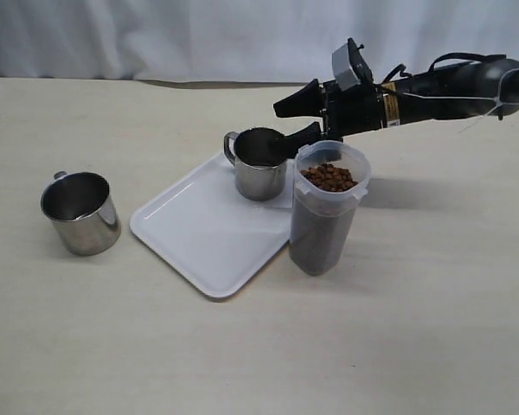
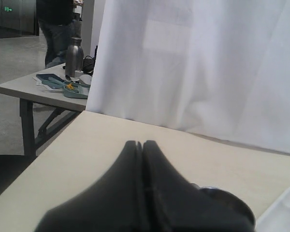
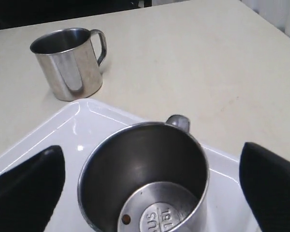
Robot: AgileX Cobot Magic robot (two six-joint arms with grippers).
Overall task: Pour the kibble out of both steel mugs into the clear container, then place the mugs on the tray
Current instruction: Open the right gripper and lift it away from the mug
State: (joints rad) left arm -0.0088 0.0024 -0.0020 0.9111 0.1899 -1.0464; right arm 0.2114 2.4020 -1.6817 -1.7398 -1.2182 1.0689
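1. Exterior: the right claw [image 1: 292, 121] hangs with its jaws apart over a mug [image 1: 259, 164] at the tray's [image 1: 199, 238] far corner. The container [image 1: 327, 220], with kibble [image 1: 329, 177] near its rim, stands at the tray's right edge. A second mug [image 1: 80, 213] stands on the worktop [image 1: 415, 328], left of the tray.
2. Left wrist: the left claw [image 2: 139, 145] is pressed together and holds nothing.
3. Right wrist: the fingers [image 3: 29, 186] stand either side of the upright mug on the tray.

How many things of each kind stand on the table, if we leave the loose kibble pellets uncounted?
Steel mugs: 2
Clear container: 1
White tray: 1
Total: 4
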